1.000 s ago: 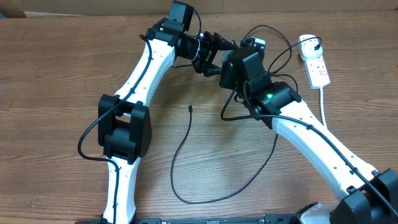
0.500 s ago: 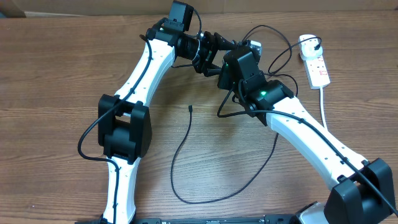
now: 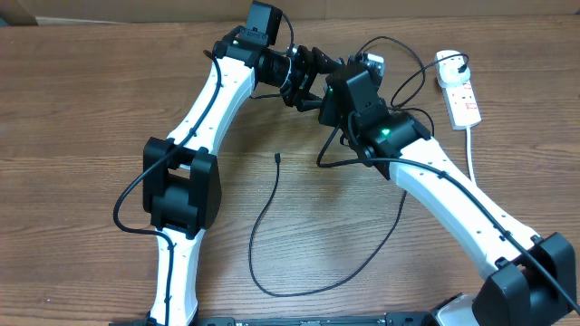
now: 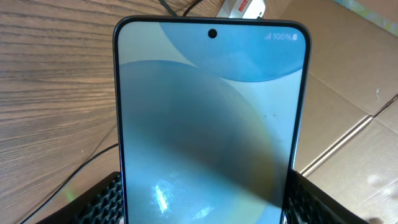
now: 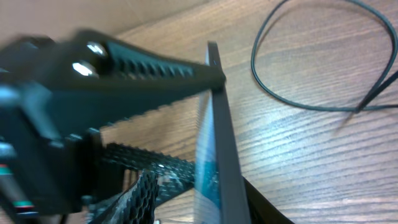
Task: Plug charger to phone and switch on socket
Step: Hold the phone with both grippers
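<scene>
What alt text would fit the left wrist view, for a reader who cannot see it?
A smartphone with a pale blue screen fills the view, gripped at its long edges by the black fingers of the left pincer. Behind lie a wooden table, black cable and white socket.

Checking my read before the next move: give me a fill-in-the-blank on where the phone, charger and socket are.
The left gripper grips the ___.
The charger's tip lies loose on the ___.
The socket sits on the robot's ___ side.
Missing words: phone; table; right.
</scene>
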